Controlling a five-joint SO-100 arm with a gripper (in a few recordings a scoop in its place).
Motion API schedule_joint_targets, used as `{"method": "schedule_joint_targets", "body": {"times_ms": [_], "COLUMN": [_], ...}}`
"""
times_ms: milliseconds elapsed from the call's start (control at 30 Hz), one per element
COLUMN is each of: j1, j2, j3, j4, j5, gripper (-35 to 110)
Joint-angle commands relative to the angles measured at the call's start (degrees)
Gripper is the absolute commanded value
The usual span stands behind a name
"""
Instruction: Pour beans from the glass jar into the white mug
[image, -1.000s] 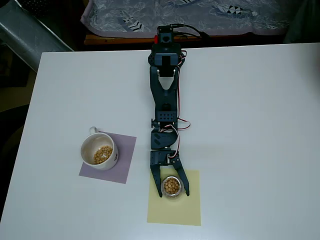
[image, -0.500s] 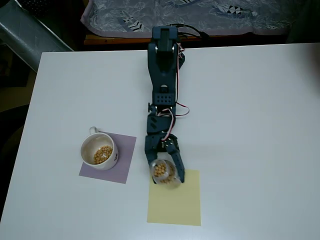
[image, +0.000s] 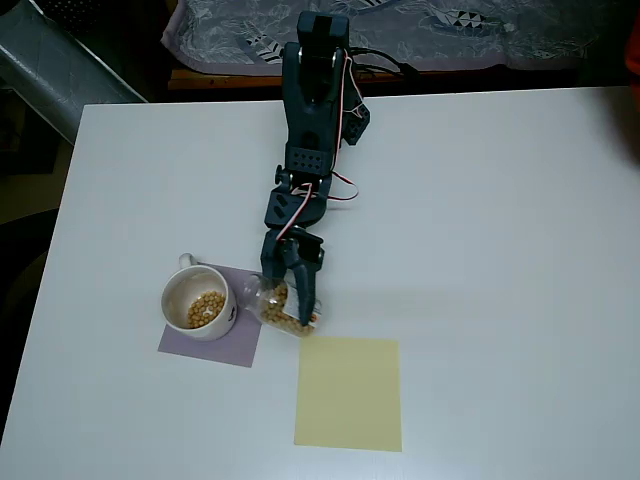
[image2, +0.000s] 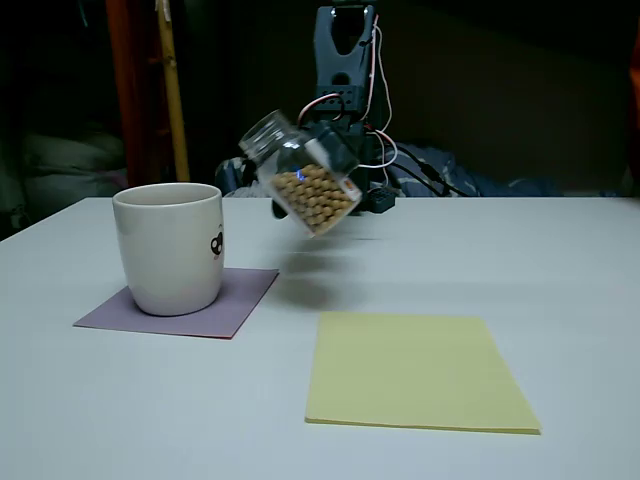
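The dark two-finger gripper (image: 293, 295) is clenched on the small clear glass jar (image2: 300, 185), held aloft and tilted mouth-first toward the round white ceramic mug (image2: 170, 247) on its purple mat (image2: 215, 300). The tan-yellow beans (image2: 312, 198) sit in the jar's base. Step in hand: carrying to pour. Next: bring the mouth over the mug, then tilt further
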Motion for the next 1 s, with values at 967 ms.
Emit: {"method": "schedule_joint_targets", "body": {"times_ms": [967], "j1": [5.8], "j2": [10.6], "j3": [-7.0], "j4": [20.8], "j5": [28.3], "gripper": [0]}}
